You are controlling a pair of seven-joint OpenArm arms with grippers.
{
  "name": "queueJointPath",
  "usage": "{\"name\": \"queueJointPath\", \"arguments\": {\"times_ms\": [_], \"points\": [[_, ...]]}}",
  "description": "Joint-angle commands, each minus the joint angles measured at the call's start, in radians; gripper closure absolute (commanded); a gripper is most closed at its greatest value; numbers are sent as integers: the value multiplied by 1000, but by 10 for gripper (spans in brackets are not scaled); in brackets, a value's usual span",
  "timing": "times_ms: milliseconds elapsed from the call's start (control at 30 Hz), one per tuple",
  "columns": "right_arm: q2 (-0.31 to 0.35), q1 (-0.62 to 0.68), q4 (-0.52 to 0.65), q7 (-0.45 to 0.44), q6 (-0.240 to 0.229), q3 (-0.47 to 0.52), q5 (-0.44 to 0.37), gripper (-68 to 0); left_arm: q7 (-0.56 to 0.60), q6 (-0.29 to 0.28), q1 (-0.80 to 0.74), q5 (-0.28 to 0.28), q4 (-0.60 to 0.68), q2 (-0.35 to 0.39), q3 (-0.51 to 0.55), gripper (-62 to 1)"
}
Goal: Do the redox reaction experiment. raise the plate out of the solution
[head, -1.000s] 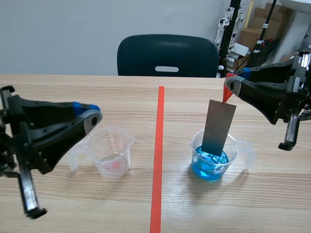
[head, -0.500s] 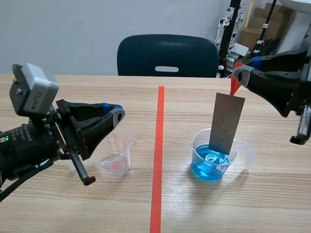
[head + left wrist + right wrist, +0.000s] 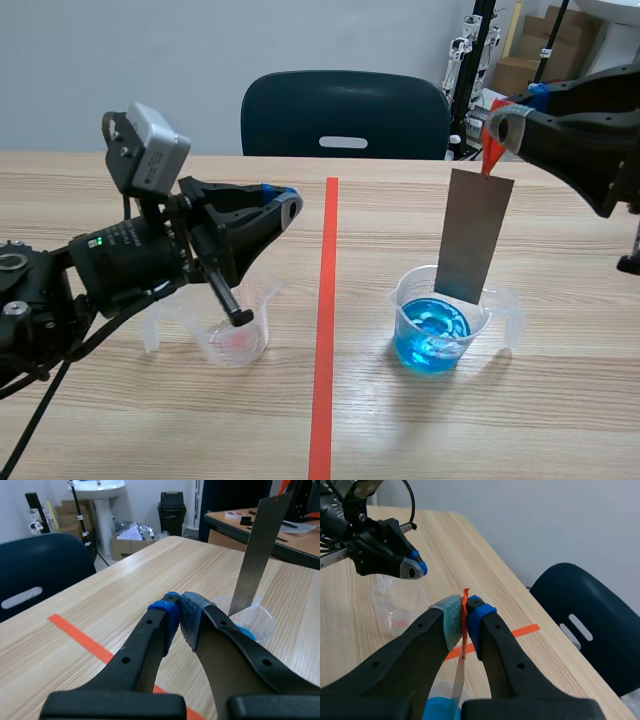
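Wood-grain table (image 3: 420, 430) is carrying the whole setup, and we're seeing a dark chair (image 3: 345, 112) sitting behind its far edge.

Left arm is coming in low from its side. The left end effector (image 3: 285, 205) is hanging above the table, up and past the empty beaker (image 3: 232, 325), with its tip pointing toward the tape line (image 3: 324, 320). In the left wrist view its fingers are pressing together at the pads, with nothing between them (image 3: 177, 607).

Right arm is sitting high on its side. The right end effector (image 3: 497, 122) is clamping the plate (image 3: 473, 238) by the orange-red tab (image 3: 491, 150) at its top edge. The right wrist view is showing the tab pinched between both pads (image 3: 464, 607).

The grey metal plate is hanging almost upright, slightly tilted, directly over the clear beaker (image 3: 437, 325). Its lower edge is sitting at about rim level, above the blue solution (image 3: 432, 335). We're not able to tell whether that edge is fully clear of the rim. The left wrist view is showing the same plate (image 3: 257, 555) rising from the beaker mouth (image 3: 255, 622).

The two beakers are standing well apart, one on each side of the tape line. The empty beaker is showing a faint reddish trace at its bottom.
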State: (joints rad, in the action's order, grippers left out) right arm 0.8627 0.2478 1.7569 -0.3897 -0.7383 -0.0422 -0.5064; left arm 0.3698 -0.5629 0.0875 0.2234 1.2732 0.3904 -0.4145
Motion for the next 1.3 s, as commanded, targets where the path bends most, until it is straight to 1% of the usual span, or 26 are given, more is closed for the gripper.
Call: {"name": "queueJointPath", "arguments": {"times_ms": [0, 100, 233, 333, 500, 667, 800, 867, 933, 1067, 1267], "points": [[30, -9, 24, -8, -7, 19, -26, -2, 11, -9, 14, -4, 23, -10, -13, -26], [32, -9, 37, 11, -7, 31, -43, -2, -13, -9, 35, -16, 23, -32, -26, -27], [32, -9, 59, 38, -7, 53, -66, -2, -24, -9, 55, -61, 18, -64, -33, -27], [32, -9, 76, 56, -7, 66, -75, -2, -24, -9, 66, -80, 14, -80, -35, -27], [32, -9, 104, 97, -7, 81, -97, -2, -24, -9, 74, -90, 13, -95, -36, -27], [32, -9, 135, 149, -7, 107, -143, -2, -27, -11, 82, -91, 13, -105, -36, -27], [32, -10, 154, 172, -7, 123, -162, -2, -27, -21, 82, -94, 13, -121, -36, -27], [32, -10, 164, 203, -7, 132, -184, -2, -27, -29, 84, -105, 13, -130, -39, -27], [32, -10, 174, 231, -7, 143, -205, -2, -29, -32, 91, -116, 12, -135, -53, -27], [32, -10, 200, 272, -7, 164, -235, -2, -31, -32, 111, -116, 2, -151, -83, -27], [32, -10, 231, 289, -7, 183, -253, -2, -31, -32, 118, -132, -18, -180, -97, -27]]}}
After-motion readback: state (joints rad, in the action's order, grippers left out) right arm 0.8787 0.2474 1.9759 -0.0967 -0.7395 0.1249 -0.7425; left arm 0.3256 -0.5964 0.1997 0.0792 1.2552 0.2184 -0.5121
